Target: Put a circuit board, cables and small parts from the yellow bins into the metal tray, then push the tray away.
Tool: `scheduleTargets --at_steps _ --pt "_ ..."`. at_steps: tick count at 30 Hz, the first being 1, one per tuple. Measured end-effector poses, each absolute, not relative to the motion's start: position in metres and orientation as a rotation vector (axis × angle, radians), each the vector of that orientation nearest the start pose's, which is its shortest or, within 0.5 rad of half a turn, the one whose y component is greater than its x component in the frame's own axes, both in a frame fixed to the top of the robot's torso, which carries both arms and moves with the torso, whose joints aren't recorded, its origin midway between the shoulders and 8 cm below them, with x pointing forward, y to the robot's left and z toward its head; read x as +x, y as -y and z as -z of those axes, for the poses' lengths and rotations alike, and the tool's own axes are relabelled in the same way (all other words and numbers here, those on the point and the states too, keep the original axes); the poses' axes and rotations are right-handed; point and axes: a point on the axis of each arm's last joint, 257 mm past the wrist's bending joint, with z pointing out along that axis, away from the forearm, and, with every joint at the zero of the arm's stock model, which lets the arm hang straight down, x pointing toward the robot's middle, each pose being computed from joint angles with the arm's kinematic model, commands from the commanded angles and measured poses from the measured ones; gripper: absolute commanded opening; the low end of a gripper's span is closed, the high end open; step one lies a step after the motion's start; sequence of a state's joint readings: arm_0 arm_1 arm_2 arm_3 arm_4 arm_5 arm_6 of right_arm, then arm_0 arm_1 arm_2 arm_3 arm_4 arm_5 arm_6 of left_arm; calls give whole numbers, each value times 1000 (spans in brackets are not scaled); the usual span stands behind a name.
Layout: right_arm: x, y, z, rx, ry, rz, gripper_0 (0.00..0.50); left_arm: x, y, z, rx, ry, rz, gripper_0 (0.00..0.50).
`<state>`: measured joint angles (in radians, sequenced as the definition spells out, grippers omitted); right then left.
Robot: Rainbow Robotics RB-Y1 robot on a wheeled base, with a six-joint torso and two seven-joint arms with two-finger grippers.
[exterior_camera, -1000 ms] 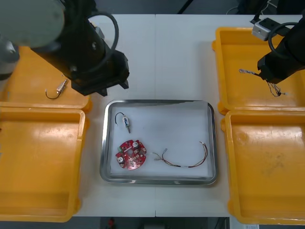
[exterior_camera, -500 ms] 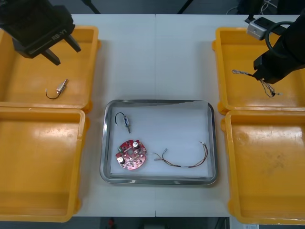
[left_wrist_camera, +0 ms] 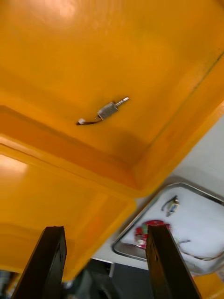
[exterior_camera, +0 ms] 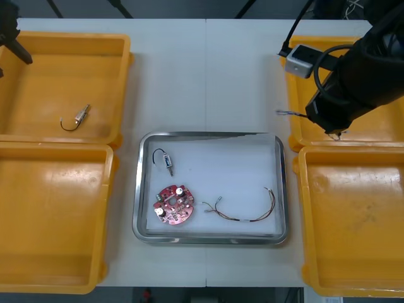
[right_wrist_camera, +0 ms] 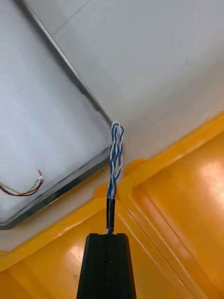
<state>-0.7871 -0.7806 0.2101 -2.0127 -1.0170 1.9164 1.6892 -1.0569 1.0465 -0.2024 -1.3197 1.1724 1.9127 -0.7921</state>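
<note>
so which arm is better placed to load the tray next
Right. The right hand is shut on the twisted blue and white cable, near the far right corner of the metal tray. The left hand is open, empty, at the far left yellow bin.

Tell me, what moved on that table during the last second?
The right end effector, shut on the twisted blue and white cable, carried it from over its far yellow bin toward the metal tray. The left end effector, open, withdrew to the far left corner. The tray's contents stayed put.
</note>
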Motion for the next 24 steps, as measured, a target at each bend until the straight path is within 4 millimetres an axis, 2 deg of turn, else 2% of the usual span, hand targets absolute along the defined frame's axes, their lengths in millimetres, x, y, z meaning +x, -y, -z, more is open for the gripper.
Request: scheduleTargets --at_steps 3,6,10,13,16,20,24 --pt "429 176 104 -1320 -2364 53 0 500 -372 30 -639 -2745 216 500" --pt "426 156 113 -1428 -2292 11 0 512 -383 33 -694 -2700 236 500" --pt "422 135 128 -1663 -2121 26 0 529 -390 34 -728 -2639 264 500" --pt "419 117 142 -1766 -2025 17 0 540 -392 39 -709 -2612 247 500" --pt "415 101 154 -1828 -1957 1 0 549 -391 48 -592 -2619 192 500" --pt "412 88 170 -1967 -1806 30 0 557 -388 60 -333 -2646 102 500" --pt "414 80 186 -2012 -1741 76 0 571 -375 68 -150 -2625 88 500"
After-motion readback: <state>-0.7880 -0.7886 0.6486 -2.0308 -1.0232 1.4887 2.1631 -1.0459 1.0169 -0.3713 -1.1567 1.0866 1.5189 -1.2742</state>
